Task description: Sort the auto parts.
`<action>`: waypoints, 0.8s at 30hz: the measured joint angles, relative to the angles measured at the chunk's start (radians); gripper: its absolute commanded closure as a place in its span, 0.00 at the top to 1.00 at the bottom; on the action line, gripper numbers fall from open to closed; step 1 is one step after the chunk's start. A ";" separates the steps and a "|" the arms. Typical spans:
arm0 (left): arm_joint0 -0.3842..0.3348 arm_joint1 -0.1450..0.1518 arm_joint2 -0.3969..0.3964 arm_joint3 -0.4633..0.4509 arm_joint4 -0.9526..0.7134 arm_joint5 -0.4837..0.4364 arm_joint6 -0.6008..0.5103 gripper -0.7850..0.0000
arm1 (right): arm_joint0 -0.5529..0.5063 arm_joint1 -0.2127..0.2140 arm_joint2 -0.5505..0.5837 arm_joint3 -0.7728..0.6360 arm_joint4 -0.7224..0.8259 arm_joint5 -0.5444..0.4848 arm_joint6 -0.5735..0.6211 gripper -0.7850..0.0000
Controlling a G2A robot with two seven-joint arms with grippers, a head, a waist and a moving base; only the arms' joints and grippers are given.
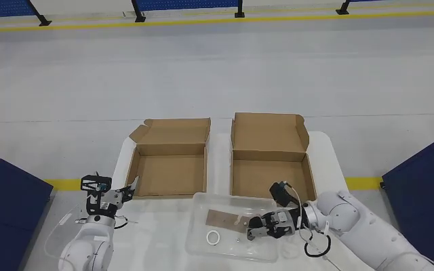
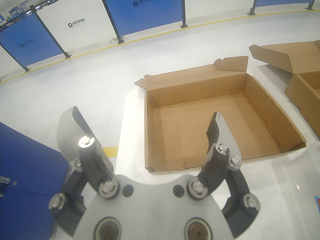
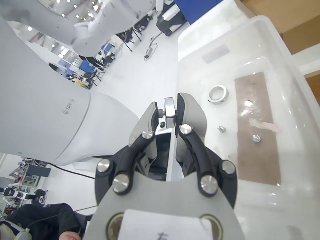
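**Cardboard boxes two, clear bin one, one part clamped**

Two open cardboard boxes are set on the white bench [image 1: 159, 220], both on the far side of one clear plastic bin [image 1: 234, 198]. The right box [image 1: 271, 177] lies straight beyond the bin, and the left box [image 1: 168, 175] beyond its left corner. No parts are seen in either box.

Inside the bin, one metal ring [image 3: 218, 93], two small fasteners [image 3: 221, 128] and one brown strip [image 3: 260, 163] are counted. One of the fasteners rests on the strip.

One chunky metal part [image 3: 169, 106] is clamped between the fingers of the right claw [image 3: 166, 116], which is held over the bin. The left claw [image 2: 143, 114] is spread wide apart with nothing in it, and is held left of the bin, near the left box's front corner.
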 measured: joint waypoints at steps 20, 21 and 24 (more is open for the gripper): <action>0.000 0.000 0.000 0.000 0.000 0.000 0.000 1.00 | 0.096 0.111 -0.136 0.009 0.346 -0.005 -0.005 0.00; 0.000 0.000 0.000 0.000 0.000 0.000 0.000 1.00 | 0.099 0.113 -0.140 0.008 0.355 -0.005 -0.005 0.00; 0.000 0.000 0.000 0.000 0.000 0.000 0.000 1.00 | 0.106 0.118 -0.148 0.011 0.372 -0.005 -0.005 0.00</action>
